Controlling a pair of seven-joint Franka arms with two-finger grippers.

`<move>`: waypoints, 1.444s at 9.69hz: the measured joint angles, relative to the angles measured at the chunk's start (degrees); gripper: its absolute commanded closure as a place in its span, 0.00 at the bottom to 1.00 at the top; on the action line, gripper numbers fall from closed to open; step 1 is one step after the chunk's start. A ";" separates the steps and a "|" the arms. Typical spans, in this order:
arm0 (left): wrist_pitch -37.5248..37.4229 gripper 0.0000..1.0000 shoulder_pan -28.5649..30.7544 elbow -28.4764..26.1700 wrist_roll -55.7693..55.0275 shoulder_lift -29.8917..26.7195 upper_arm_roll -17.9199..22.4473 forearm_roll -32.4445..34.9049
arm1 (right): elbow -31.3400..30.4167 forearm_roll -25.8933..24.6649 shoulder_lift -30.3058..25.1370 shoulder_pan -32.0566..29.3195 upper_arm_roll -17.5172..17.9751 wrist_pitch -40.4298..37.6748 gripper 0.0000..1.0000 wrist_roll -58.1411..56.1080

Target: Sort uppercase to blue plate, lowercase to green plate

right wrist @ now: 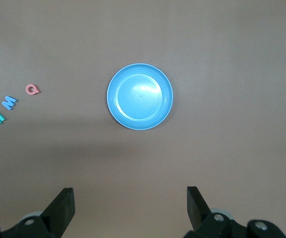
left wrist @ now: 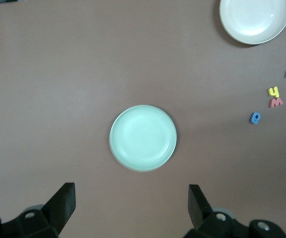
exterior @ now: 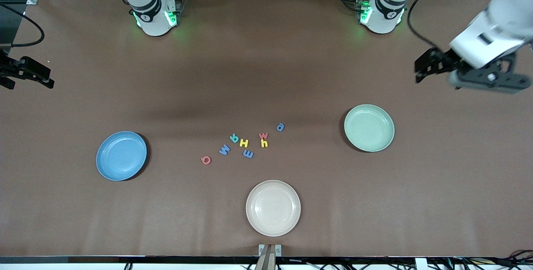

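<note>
Both arms are moving high and wide, at the side edges of the front view. The left gripper hangs at the upper right of that view over bare table, fingers spread wide, nothing between them. The right gripper pokes in at the left edge, fingers parted too, nothing pinched.

Letters sit in a loose cluster at mid-frame: Q lowest and nearest the blue plate's side, then M, R, H, m, h, w touching just above h, and a off on its own toward the green plate (a clear gap around it).

The blue plate lies lower left, the green plate at right of centre, both bare inside, both well apart from the letters with open brown table all round their rims. A cream plate sits bottom centre, below the cluster.

In each wrist view a plate lies dead centre between the spread fingers: green plate for the left, blue plate for the right
</note>
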 measured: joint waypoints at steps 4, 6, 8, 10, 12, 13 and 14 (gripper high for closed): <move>16.08 0.00 -8.68 -0.23 -16.11 11.85 0.16 0.06 | -4.88 -1.22 3.54 2.09 0.44 7.03 0.00 9.31; 21.63 0.00 -13.76 0.01 -21.22 16.29 3.11 0.12 | -5.08 -2.03 7.28 4.64 0.59 9.69 0.00 10.44; 24.79 0.00 -17.82 0.18 -21.37 18.26 7.96 0.12 | -5.04 -2.02 11.45 7.01 0.68 11.86 0.00 10.73; 25.65 0.00 -20.35 0.19 -21.37 19.32 8.62 0.62 | -4.23 -2.18 16.93 10.55 0.76 13.95 0.00 13.44; 26.39 0.00 -22.98 0.18 -21.38 21.71 8.73 1.11 | -2.18 -2.26 22.16 13.23 0.81 15.64 0.00 16.01; 28.58 0.00 -24.26 0.11 -21.38 23.80 8.76 1.11 | -1.66 -2.26 24.66 14.63 0.82 18.72 0.00 16.60; 32.07 0.00 -25.42 0.09 -21.38 26.33 8.78 1.11 | -1.49 -2.23 26.66 15.81 0.84 21.54 0.00 17.10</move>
